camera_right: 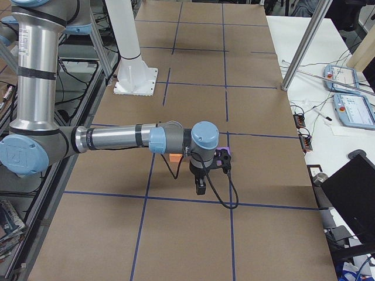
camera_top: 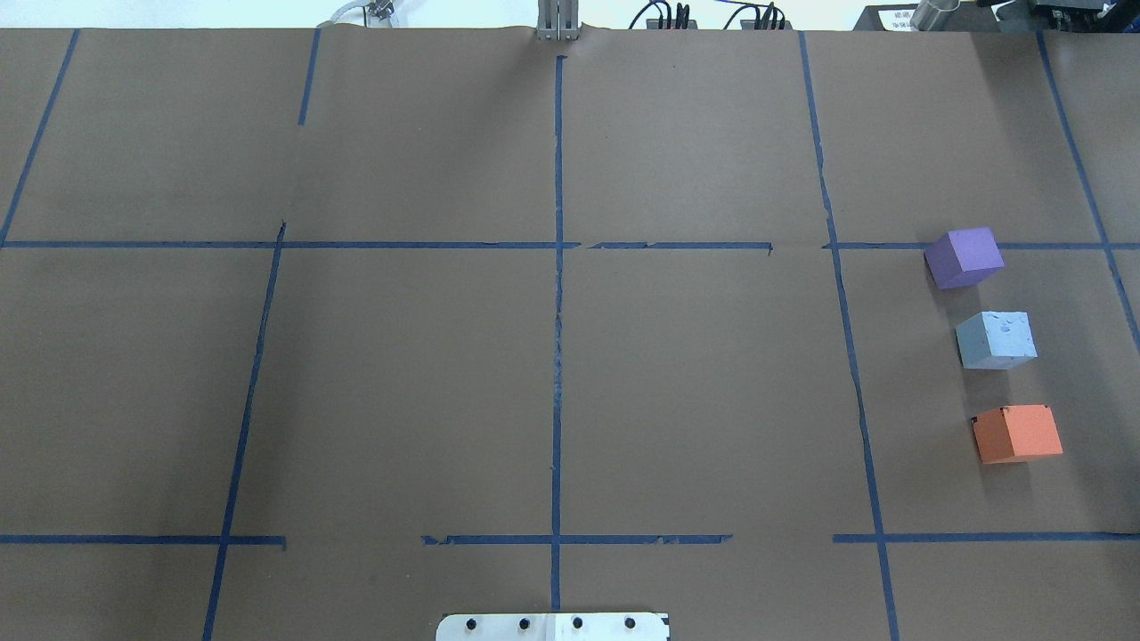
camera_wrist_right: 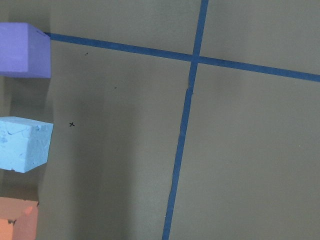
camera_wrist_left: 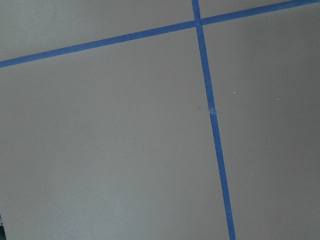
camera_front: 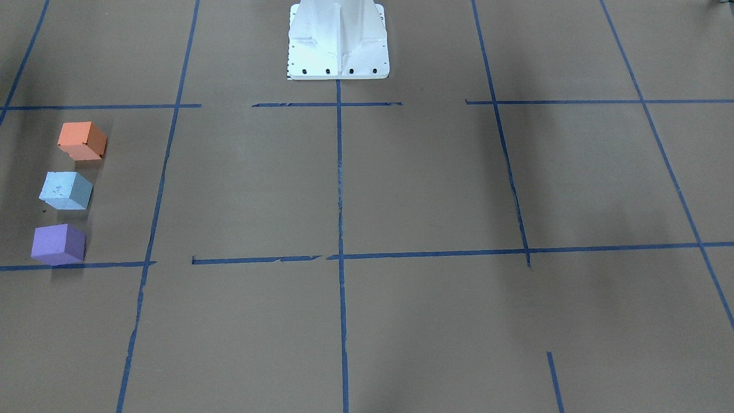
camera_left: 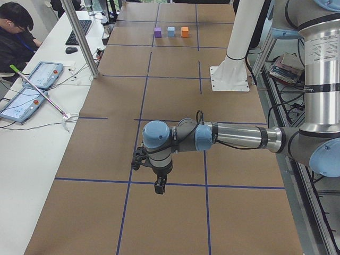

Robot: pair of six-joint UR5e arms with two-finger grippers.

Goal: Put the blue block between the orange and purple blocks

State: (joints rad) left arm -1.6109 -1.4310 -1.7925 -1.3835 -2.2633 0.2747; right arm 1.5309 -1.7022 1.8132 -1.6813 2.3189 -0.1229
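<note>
Three apart in a row at right: orange block (camera_top: 1017, 434) near, blue block (camera_top: 997, 339) between, purple block (camera_top: 964, 257) far. Left gripper (camera_left: 159, 187), right gripper (camera_right: 200, 187): spread or pressed together, cannot tell.

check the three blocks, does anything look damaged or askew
The orange block has dark nicks along its upper edges, and the blue block has a pitted top. The purple block looks intact. All three sit flat, apart, in a row.
</note>
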